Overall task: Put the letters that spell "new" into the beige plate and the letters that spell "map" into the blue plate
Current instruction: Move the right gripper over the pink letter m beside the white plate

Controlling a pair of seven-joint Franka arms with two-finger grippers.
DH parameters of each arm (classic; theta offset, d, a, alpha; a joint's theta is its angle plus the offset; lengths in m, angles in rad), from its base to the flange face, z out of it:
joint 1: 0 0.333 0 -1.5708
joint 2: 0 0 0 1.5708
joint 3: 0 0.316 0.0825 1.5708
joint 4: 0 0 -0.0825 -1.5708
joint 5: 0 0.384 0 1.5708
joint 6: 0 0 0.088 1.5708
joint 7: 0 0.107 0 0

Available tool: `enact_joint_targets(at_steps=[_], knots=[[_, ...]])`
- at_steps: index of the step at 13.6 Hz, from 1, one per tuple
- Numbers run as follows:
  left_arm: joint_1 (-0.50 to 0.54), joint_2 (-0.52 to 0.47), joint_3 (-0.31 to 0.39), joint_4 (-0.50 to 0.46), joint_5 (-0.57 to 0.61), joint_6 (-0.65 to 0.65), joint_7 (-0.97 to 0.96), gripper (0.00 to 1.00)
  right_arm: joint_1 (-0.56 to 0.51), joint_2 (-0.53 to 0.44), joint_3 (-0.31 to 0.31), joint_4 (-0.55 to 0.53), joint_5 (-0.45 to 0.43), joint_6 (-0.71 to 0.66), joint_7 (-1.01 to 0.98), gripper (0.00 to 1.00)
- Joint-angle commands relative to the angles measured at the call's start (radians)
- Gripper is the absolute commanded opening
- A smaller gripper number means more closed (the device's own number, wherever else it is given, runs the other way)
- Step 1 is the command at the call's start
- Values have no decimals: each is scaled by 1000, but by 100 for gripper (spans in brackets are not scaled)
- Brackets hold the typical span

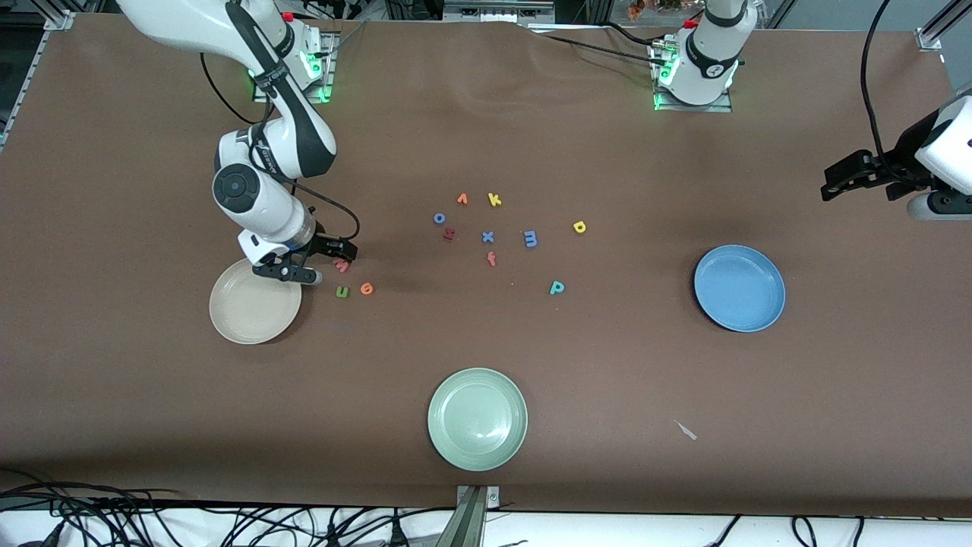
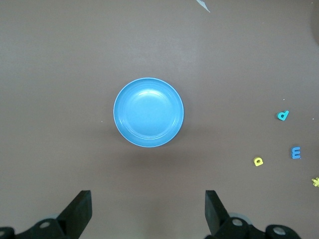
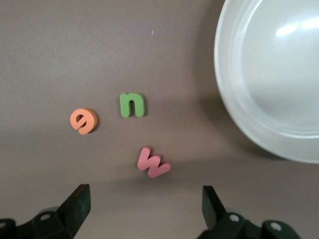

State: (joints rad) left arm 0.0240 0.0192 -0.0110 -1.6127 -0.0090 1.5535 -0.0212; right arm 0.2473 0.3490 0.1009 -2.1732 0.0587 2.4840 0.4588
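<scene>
1. Hovering low beside the beige plate (image 1: 254,313), our right gripper (image 1: 304,266) has its fingers spread wide and empty, with the pink "w" (image 3: 153,163) lying flat just beneath it.
2. We judge the "w" to be the first pick; the green "n" (image 3: 132,105) and orange "e" (image 3: 83,121) lie close by, all three beside the plate, none in it yet.
3. We want the jaws squared across the letter's short width and dropped straight down, so neither neighbour gets nudged.
4. We should close gently, since foam this thin can squirt out or tilt.
5. Our left gripper (image 1: 835,184) waits, fingers wide, above the blue plate (image 2: 148,112); "m" (image 1: 530,238), "a" (image 1: 579,226) and "p" (image 1: 557,287) sit mid-table.
</scene>
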Motion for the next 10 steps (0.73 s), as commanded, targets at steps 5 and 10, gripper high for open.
enact_joint_targets(at_steps=[5, 10], knots=[[7, -16, -3, -18, -14, 7, 15, 100, 27, 64, -9, -17, -34, 84, 47, 99], [-16, 57, -43, 4, -20, 11, -192, 100, 27, 74, -20, -31, -69, 87, 52, 94]])
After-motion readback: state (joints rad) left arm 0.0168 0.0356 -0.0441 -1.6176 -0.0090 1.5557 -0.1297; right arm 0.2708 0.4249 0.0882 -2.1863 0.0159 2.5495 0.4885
